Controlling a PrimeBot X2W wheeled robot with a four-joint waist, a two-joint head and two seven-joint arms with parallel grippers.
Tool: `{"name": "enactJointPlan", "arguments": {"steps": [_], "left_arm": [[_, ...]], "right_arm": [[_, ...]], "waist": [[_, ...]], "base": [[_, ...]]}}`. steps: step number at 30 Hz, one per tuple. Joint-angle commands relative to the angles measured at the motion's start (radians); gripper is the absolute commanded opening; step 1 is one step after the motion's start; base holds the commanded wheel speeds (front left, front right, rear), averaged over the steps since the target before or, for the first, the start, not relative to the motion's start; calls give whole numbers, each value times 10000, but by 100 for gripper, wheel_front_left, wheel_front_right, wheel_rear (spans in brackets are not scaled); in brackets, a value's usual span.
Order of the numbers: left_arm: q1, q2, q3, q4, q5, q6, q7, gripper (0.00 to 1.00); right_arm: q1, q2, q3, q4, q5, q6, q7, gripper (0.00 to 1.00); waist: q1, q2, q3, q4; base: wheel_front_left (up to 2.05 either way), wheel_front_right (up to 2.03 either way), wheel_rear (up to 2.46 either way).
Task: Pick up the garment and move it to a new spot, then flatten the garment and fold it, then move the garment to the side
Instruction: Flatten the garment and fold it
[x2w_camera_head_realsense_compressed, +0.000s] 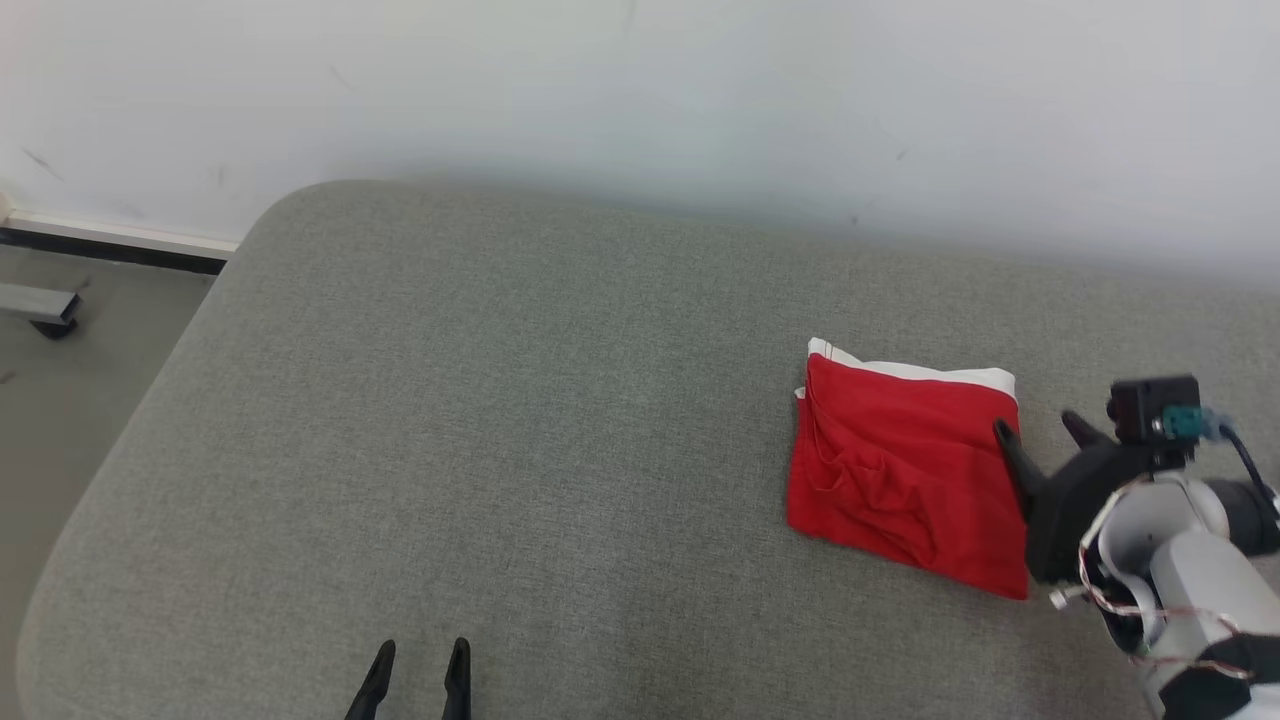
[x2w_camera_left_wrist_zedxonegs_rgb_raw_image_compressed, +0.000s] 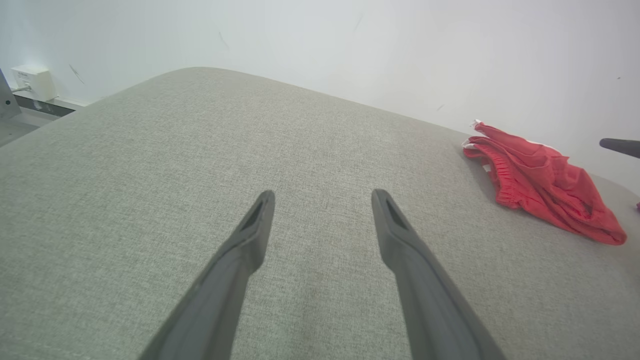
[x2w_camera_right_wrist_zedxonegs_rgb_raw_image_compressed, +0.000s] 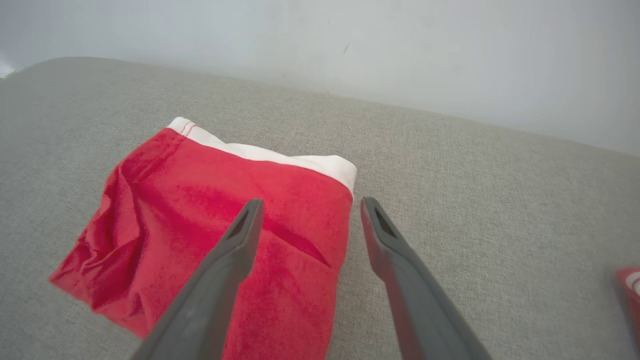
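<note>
Red folded garment (x2w_camera_head_realsense_compressed: 905, 470) lies right on the grey cushion (x2w_camera_head_realsense_compressed: 500, 400). Right end effector (x2w_camera_head_realsense_compressed: 1035, 423) is spread at its right edge, holding nothing. Left end effector (x2w_camera_head_realsense_compressed: 424, 647) is spread at the near edge.

Grey upholstered surface (x2w_camera_head_realsense_compressed: 500, 450), rounded corners; 1 folded red-and-white garment (x2w_camera_head_realsense_compressed: 900, 480) lying on right part.

Garment (x2w_camera_head_realsense_compressed: 905, 480) on cushion (x2w_camera_head_realsense_compressed: 500, 450), right side
</note>
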Motion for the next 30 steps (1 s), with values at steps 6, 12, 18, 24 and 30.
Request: {"name": "enactJointPlan", "arguments": {"steps": [6, 12, 18, 24, 30], "left_arm": [[121, -14, -2, -100, -72, 16, -29, 100], [31, -14, -10, -142, -115, 16, -29, 100], [-9, -15, -37, -120, -126, 18, -29, 100], [-28, -16, -78, -95, -151, 16, -29, 100], [2, -16, -105, -80, -161, 18, -29, 100]], "right_arm": [[746, 196, -675, 205, -636, -30, -522, 0], [876, 548, -992, 259, -1061, -30, -741, 0], [675, 834, -816, 117, -1246, -30, -734, 0], [448, 1153, -399, -19, -1272, -30, -729, 0], [382, 1349, -11, 3, -1160, -30, -566, 0]], "waist": [[0, 0, 82, 13], [0, 0, 186, 58], [0, 0, 233, 148], [0, 0, 289, 271], [0, 0, 324, 446]], "base": [[0, 0, 0], [0, 0, 0], [0, 0, 0], [0, 0, 0], [0, 0, 0]]}}
